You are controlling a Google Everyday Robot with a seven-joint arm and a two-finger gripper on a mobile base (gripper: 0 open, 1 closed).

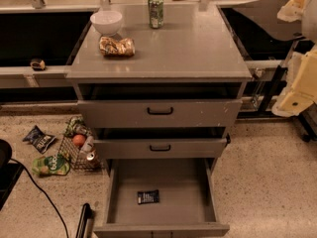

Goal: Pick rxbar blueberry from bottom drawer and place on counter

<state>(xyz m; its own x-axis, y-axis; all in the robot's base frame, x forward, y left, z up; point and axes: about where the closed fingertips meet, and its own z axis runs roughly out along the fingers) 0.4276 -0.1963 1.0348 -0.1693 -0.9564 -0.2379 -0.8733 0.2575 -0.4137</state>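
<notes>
The rxbar blueberry (148,197), a small dark bar with white lettering, lies flat on the floor of the open bottom drawer (161,217), near its middle front. The counter (188,48) is the grey cabinet top above it. My gripper (295,99) is at the end of the cream arm at the right edge, beside the cabinet above the height of the counter. It is well above and to the right of the bar and touches nothing.
On the counter stand a white bowl (106,21), a green can (155,11) and a gold-brown snack bag (117,46). The two upper drawers (159,112) are slightly open. On the floor at left are a wire basket (75,150), snack bags (39,139) and a black cable (44,197).
</notes>
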